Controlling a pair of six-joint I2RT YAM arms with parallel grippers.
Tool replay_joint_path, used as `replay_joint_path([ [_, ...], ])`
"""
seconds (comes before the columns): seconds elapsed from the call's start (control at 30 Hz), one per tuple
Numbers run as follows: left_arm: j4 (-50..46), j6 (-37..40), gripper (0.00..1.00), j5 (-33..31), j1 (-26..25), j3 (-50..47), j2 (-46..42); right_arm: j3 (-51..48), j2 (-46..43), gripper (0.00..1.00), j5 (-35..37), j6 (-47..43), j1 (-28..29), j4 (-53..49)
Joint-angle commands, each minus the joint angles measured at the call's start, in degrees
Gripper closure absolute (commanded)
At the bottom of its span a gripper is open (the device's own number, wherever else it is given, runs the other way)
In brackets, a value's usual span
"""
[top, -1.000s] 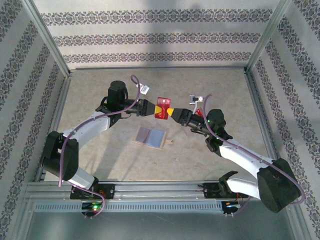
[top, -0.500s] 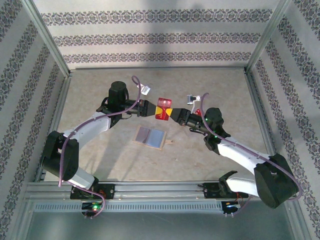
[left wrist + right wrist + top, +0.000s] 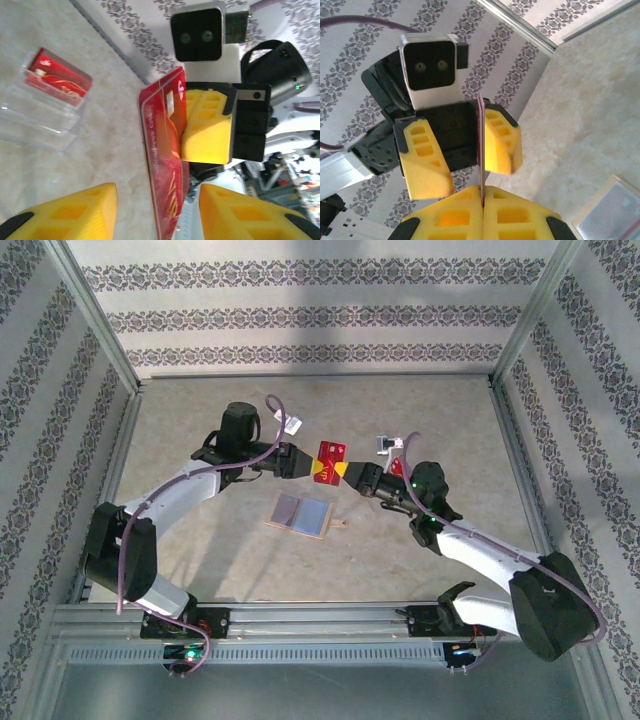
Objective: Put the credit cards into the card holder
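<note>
Credit card (image 3: 329, 461): up in the air over the table (image 3: 200, 420), nearly flat, caught between both grippers!
Left arm: bent at the elbow, left gripper (image 3: 301, 461) pointing right at the card.
Left fingers (image 3: 75, 210): spread, one on each side of the card.
Right arm: reaching in, right gripper (image 3: 349, 472) facing the left one.
Right fingers (image 3: 455, 217): pressed together, pinching the card's edge.
Card holder (image 3: 302, 514): lying open on the table, nearer the bases than the card.
Clear stand (image 3: 40, 120): second red card (image 3: 60, 77) standing in it.
</note>
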Motion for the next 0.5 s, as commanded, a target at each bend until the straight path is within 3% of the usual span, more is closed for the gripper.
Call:
replay_joint_path([
  [0.0, -18.5, 14.8, 0.52, -5.1, 2.2, 4.3, -3.3, -2.2, -2.0, 1.0, 2.9, 1.2, 0.2, -0.1],
  [0.2, -36.0, 27.8, 0.52, -18.9, 3.5, 5.3, -6.0, -3.6, -2.2, 1.0, 8.1, 0.7, 3.7, -8.4],
  [0.33, -37.1, 30.8, 0.59, -29.2, 3.8, 0.3, -8.2, -4.3, 0.7, 1.0, 10.8, 4.1, 6.4, -7.5],
  [0.47, -39.7, 31.1, 0.68, -35.2, 3.8, -1.0, -3.8, -2.7, 4.5, 1.0, 12.2, 5.7, 9.6, -8.5],
])
